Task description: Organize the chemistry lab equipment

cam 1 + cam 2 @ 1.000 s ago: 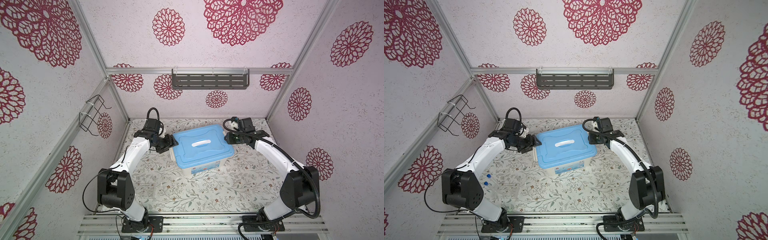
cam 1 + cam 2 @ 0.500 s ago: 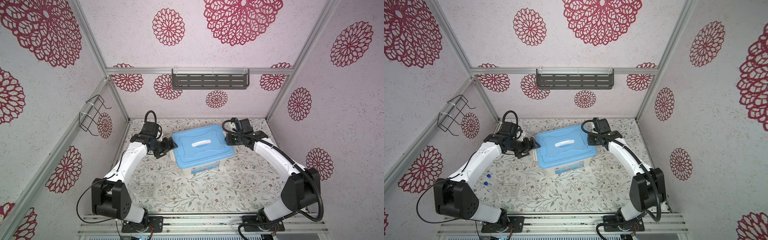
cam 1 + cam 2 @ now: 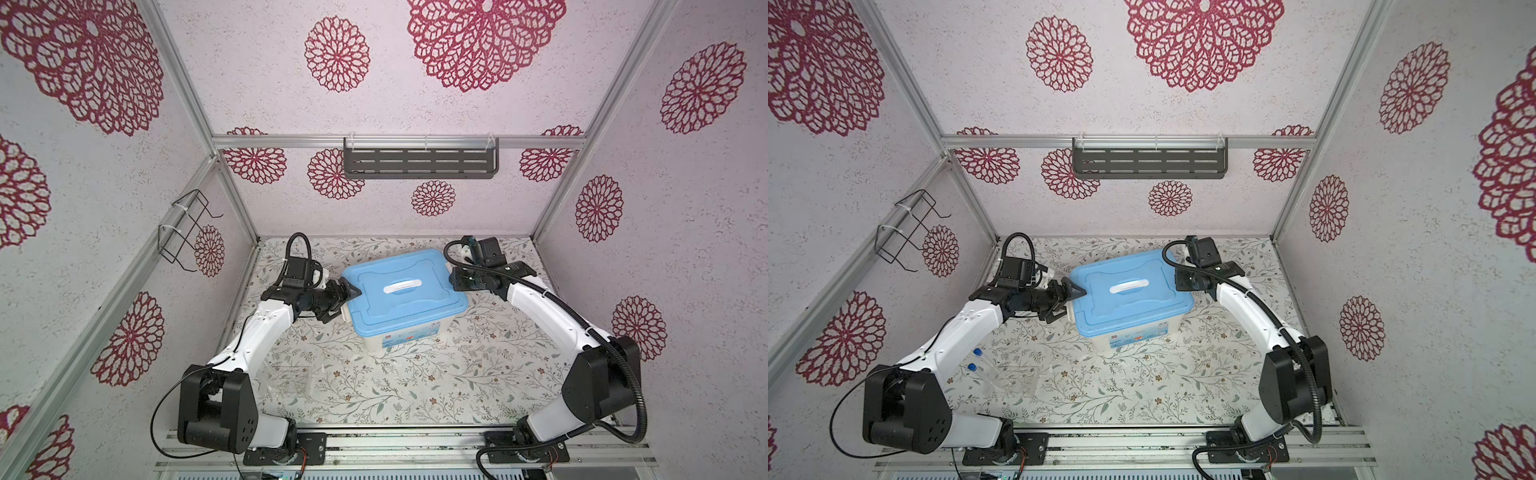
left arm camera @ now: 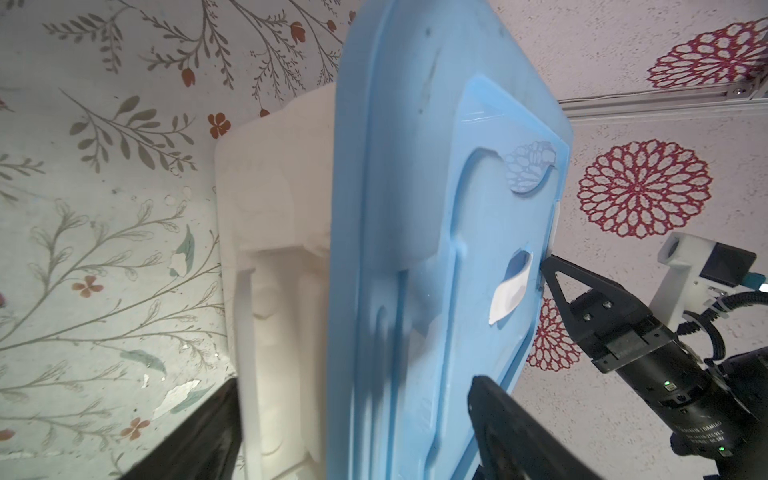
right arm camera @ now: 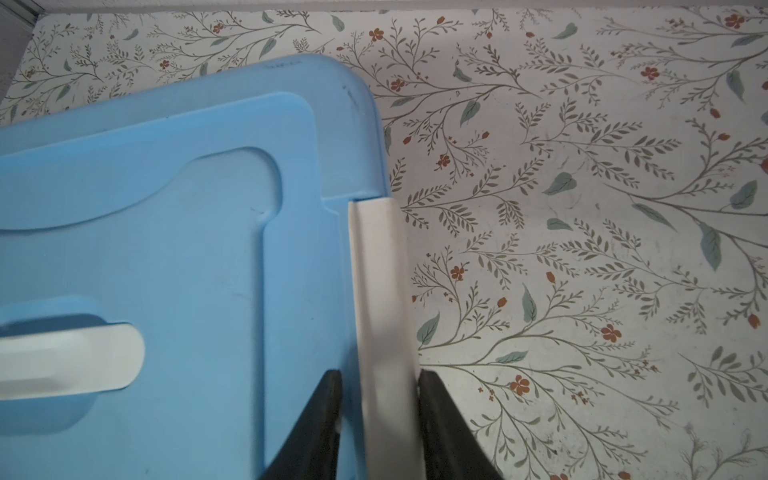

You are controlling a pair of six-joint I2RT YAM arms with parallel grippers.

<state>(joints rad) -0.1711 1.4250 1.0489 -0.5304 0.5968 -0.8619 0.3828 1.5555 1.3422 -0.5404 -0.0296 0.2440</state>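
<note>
The white tub (image 3: 399,334) stands mid-table with its blue lid (image 3: 403,286) on. My left gripper (image 3: 343,303) (image 3: 1068,303) (image 4: 353,382) is open, its fingers straddling the lid's left edge and the tub's end without touching. My right gripper (image 3: 453,282) (image 3: 1177,282) (image 5: 378,374) is shut on the white latch (image 5: 382,291) at the lid's right edge. In a top view, two clear tubes with blue caps (image 3: 978,353) stand in the clear rack (image 3: 1013,376) at the front left. The left arm hides the tubes in the second top view.
A dark slotted shelf (image 3: 419,163) hangs on the back wall. A black wire basket (image 3: 187,232) is fixed to the left wall. The lid has a white handle (image 3: 402,286) in its middle.
My left gripper's jaws have opened wider at the tub's left end, and that arm has shifted slightly. My right gripper has stayed at the right latch.
</note>
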